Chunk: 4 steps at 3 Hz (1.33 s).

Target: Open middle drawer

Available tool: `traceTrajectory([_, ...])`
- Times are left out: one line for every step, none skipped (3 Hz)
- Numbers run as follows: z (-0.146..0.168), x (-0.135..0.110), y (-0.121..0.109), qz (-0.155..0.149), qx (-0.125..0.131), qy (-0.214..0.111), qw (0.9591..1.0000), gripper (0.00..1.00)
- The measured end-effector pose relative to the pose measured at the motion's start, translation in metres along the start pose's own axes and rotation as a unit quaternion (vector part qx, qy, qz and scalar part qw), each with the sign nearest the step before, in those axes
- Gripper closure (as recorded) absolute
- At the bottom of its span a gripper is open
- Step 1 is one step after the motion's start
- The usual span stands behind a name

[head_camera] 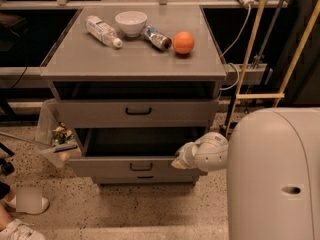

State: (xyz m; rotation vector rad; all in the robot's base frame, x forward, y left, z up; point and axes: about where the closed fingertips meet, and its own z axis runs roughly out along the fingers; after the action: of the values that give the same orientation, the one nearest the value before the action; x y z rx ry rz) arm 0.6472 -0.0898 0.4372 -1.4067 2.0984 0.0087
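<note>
we note the robot's white rounded body point(272, 174) filling the lower right of the view, standing on a speckled floor point(125, 209). beside it on the left stands a grey metal cabinet point(135, 64) with three drawers stacked under a flat top.

the middle drawer point(105, 167) is the second of the three. it stands pulled out toward the camera, its dark inside showing behind the front panel, and a small black bar handle point(141, 167) sits centred on that panel. above it, the top drawer point(90, 113) carries the same handle, with a dark gap over its front. the lowest drawer point(120, 179) shows only as a thin strip below the middle one.

the white arm point(207, 151) reaches left from the body. the gripper point(178, 163) lies at the right end of the middle drawer's front, touching it or just beside it; we cannot tell which. it is well apart from the handle. we cannot tell whether the gripper is spread or pressed together, as its tip is largely hidden by the wrist.

a clear bin point(50, 129) with scraps inside stands at the cabinet's left side.

on the cabinet top, near the back, lie a plastic bottle point(102, 31) on its side, a white bowl point(131, 22) upright, a can point(157, 38) on its side, and an orange point(183, 42) just right of the can.
</note>
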Motion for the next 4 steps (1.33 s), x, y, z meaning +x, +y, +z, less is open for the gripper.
traceTrajectory([0.000, 0.000, 0.000, 0.000, 0.000, 0.000, 1.0000, 1.00])
traceTrajectory([0.001, 0.002, 0.007, 0.000, -0.006, 0.004, 1.0000, 1.00])
traceTrajectory([0.000, 0.001, 0.007, 0.000, -0.006, 0.004, 1.0000, 1.00])
traceTrajectory([-0.003, 0.006, 0.015, 0.000, -0.014, 0.003, 0.9999, 1.00])
